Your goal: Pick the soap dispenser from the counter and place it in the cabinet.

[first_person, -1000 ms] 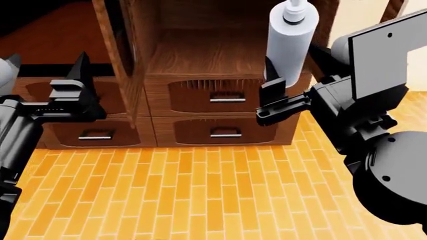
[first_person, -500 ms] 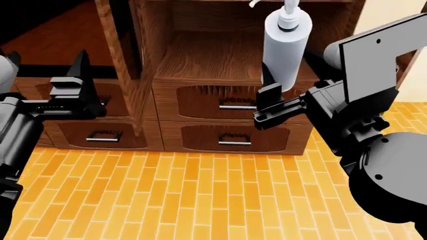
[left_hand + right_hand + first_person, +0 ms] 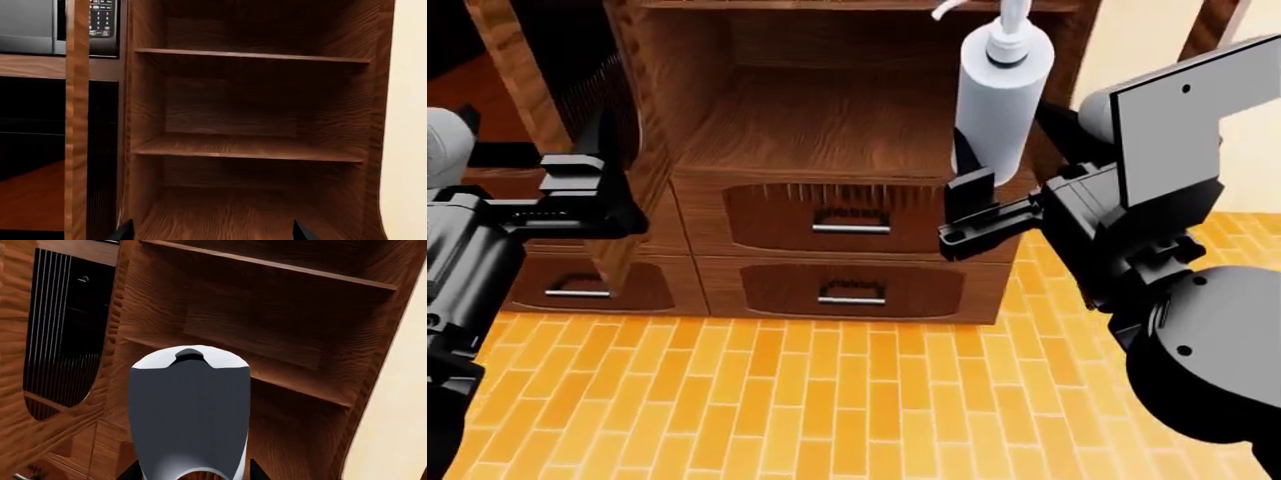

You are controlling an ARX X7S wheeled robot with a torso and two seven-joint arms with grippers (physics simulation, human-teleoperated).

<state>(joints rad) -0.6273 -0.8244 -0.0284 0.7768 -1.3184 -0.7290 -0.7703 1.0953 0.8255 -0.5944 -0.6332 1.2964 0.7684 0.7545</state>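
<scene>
The pick is done: the right gripper [image 3: 972, 178] grasps the dispenser [image 3: 1001, 95] near its base, upright, in front of the cabinet [image 3: 814, 120] by the right edge of its lowest shelf. Setting it inside remains. The left gripper [image 3: 594, 175] hangs empty, fingers apart.

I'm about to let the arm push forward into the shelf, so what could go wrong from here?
The soap dispenser is gripped low on its body by the right gripper, so it may tip in the grasp. Its pump head sits close under the cabinet's upper shelf edge and may catch on it. It also hangs near the compartment's right wall, so drifting sideways may knock it.
</scene>
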